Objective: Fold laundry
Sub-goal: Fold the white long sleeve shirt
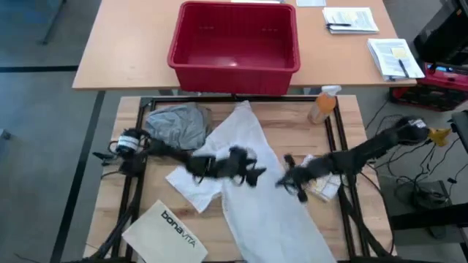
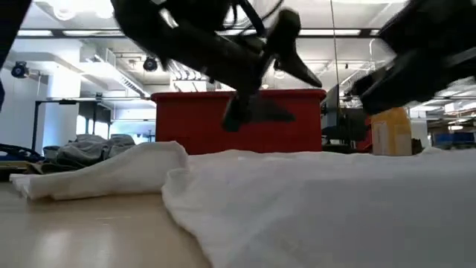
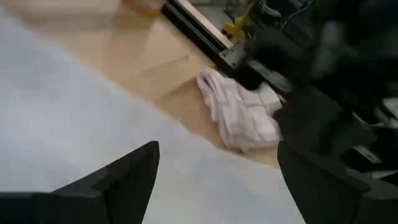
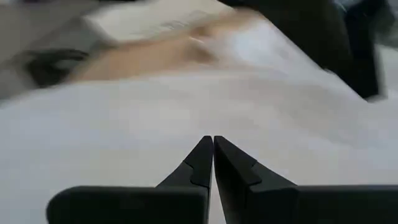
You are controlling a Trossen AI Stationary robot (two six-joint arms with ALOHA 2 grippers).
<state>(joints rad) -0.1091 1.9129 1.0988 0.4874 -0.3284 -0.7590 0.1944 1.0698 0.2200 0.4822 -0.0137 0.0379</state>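
Note:
A large white shirt [image 1: 252, 190] lies spread out slantwise across the middle of the wooden table, its collar end toward the far edge. A crumpled grey T-shirt [image 1: 178, 126] rests on the table at the far left. My left gripper [image 1: 252, 175] hovers open above the middle of the white shirt [image 3: 74, 124], fingers wide apart with nothing between them. My right gripper [image 1: 282, 181] is shut, just off the shirt's right edge; in its wrist view the closed tips [image 4: 212, 140] point over white cloth [image 4: 155, 112]. In the low view both grippers hang above the cloth.
A small folded white cloth [image 1: 322, 187] lies under my right arm near the right rail. A stiff white "bonavita" bag [image 1: 164, 232] sits at the near left. A red basket [image 1: 234, 44] stands beyond the far edge, an orange spray bottle [image 1: 322, 104] at the far right.

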